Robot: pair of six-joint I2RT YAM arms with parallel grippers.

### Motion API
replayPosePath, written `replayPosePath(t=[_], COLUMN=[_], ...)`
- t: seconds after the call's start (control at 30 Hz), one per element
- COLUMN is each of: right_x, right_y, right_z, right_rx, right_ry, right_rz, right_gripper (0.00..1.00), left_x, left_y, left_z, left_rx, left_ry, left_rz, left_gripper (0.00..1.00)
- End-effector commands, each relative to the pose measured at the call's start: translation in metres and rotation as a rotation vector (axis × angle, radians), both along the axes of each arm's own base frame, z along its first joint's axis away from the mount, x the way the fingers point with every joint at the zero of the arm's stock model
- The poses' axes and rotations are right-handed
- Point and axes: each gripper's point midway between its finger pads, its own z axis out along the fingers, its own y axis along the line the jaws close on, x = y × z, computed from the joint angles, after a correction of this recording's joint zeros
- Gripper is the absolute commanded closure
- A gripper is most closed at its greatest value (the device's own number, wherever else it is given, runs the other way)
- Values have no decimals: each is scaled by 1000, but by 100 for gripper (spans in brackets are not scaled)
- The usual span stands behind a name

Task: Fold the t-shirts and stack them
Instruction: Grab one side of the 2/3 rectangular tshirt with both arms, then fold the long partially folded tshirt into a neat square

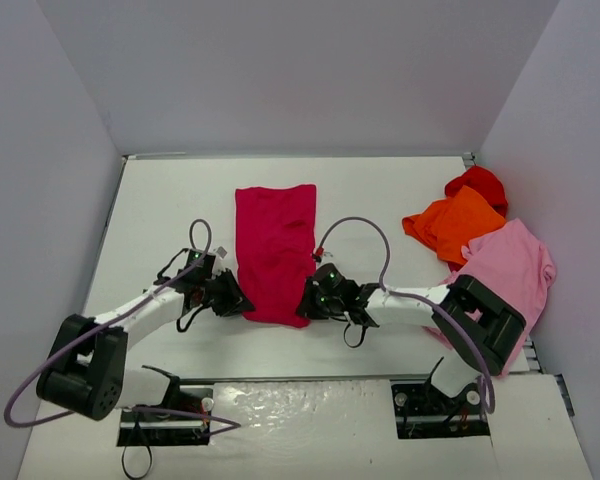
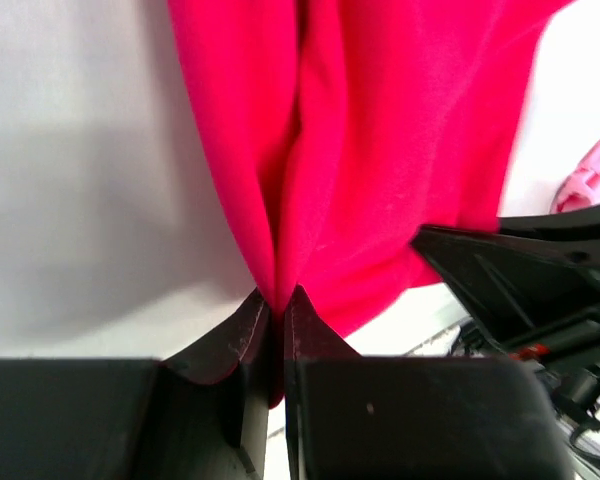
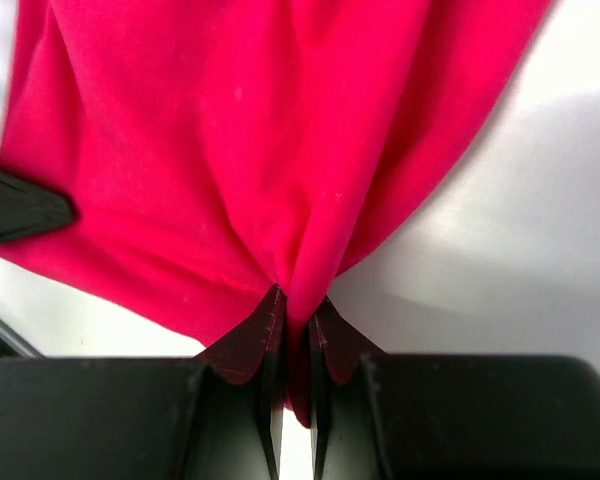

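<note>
The crimson t-shirt [image 1: 274, 250] lies as a long folded strip down the middle of the table. My left gripper [image 1: 242, 303] is shut on its near left corner, the cloth [image 2: 380, 150] pinched between the jaws [image 2: 277, 300]. My right gripper [image 1: 306, 305] is shut on the near right corner, with a fold of cloth [image 3: 280, 150] drawn into the jaws [image 3: 296, 305]. At the right lie the orange t-shirt [image 1: 454, 224], the bright red t-shirt [image 1: 480, 184] behind it, and the light pink t-shirt [image 1: 510, 265] nearest.
White walls close in the table [image 1: 170, 210] on three sides. The pile of three shirts lies against the right wall. The right arm [image 1: 480, 315] rests partly over the pink shirt. Cables loop above both wrists.
</note>
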Motion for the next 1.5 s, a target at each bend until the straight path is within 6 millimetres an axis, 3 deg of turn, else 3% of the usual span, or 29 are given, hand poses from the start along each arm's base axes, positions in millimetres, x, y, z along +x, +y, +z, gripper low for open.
replayPosePath(t=[0.0,0.23,0.4,0.57,0.77,0.87,1.0,1.13,1.33,1.47], right_x=[-26,-75,-85,-100,-112,-113,-95,-62,-10,14], right_y=[-6,-5,-10,-19,-13,-8,-7,-5,-11,-16], right_z=[13,31,58,82,97,101,109,115,115,113], right_rx=[-37,-9,2,1,34,17,-43,-157,-312,-393], right_ry=[-6,20,-38,-73,-93,-133,-226,-349,-436,-474], right_rz=[13,41,9,-11,-11,-9,-37,-74,-127,-126], right_gripper=[100,100,100,100,100,100,100,100,100,100], left_x=[-7,-28,-45,-69,-91,-91,-71,-44,14,49], left_y=[5,8,7,18,25,26,22,18,9,5], left_z=[25,35,44,69,97,107,111,107,112,119], left_rx=[14,-10,-40,-37,-66,-70,-54,-17,53,89], left_ry=[-22,-4,26,16,5,-21,-62,-89,-166,-206], left_rz=[-7,-3,-14,13,54,57,44,20,-16,-20], left_gripper=[100,100,100,100,100,100,100,100,100,100])
